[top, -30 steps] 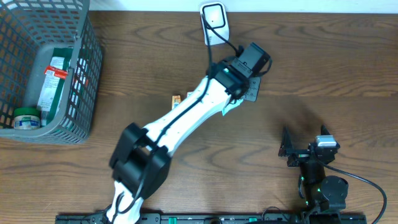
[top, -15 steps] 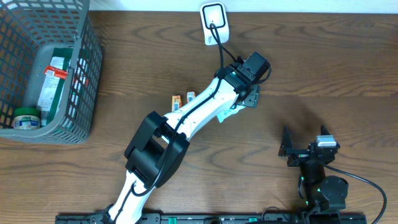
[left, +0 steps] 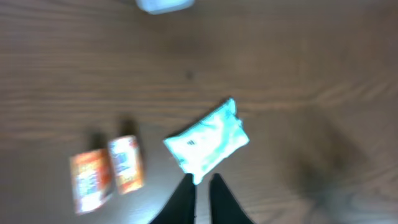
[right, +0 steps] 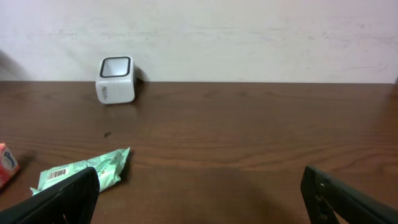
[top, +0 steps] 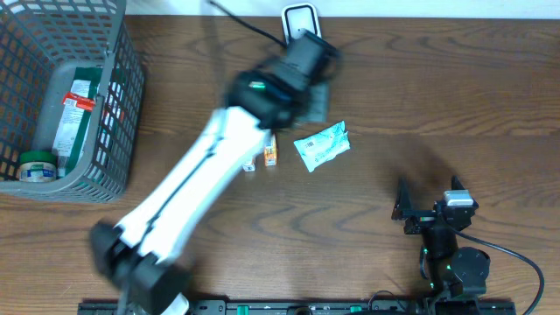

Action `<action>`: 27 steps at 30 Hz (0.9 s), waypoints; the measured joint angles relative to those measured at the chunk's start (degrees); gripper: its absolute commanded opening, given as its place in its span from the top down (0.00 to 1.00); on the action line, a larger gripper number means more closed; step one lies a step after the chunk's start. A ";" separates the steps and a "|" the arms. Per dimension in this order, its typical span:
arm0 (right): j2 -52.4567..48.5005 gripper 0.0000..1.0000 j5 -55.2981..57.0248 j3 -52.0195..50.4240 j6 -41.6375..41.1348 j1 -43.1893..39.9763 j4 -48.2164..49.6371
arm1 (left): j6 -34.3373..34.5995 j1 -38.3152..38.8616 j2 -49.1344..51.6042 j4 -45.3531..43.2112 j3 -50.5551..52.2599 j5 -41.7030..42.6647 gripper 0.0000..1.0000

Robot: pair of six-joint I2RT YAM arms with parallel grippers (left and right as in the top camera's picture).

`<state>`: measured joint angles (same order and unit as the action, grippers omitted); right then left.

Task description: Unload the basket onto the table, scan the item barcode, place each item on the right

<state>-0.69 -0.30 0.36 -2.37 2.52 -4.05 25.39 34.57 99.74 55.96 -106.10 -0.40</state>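
Left claw (left: 200,184) pinched together, empty, near green packet (left: 208,144); right claw (right: 202,196) spread wide

I read this as a mock shop checkout: barcode scanner (right: 115,79), grey basket (top: 125,105) of packaged goods (top: 74,109), wood worktop (top: 472,87), plain wall (right: 249,37).

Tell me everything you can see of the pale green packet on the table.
The packet is a pale green pouch of soft, crinkly plastic with crimped ends. It lies flat and slantwise on the brown wooden table, with a barcode label facing up. Nothing holds it; two small orange boxes lie nearby, apart from it.
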 measured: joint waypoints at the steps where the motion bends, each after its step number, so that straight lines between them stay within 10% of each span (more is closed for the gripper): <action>1: 0.00 0.01 0.00 0.00 0.00 0.00 0.02 | 0.09 -1.66 -2.03 1.57 -0.20 0.02 0.93; 13: 0.02 0.01 -10.40 0.00 -2.62 0.00 9.11 | -5.73 -11.23 -7.45 11.34 0.46 11.52 0.93; 27: -28.06 0.01 -21.99 27.41 -11.04 0.00 -16.63 | -7.06 -8.55 1.46 -5.84 14.45 23.26 0.92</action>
<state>-28.75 -22.28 27.77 -13.41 2.52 -20.69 18.33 26.02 101.21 50.13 -91.66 22.85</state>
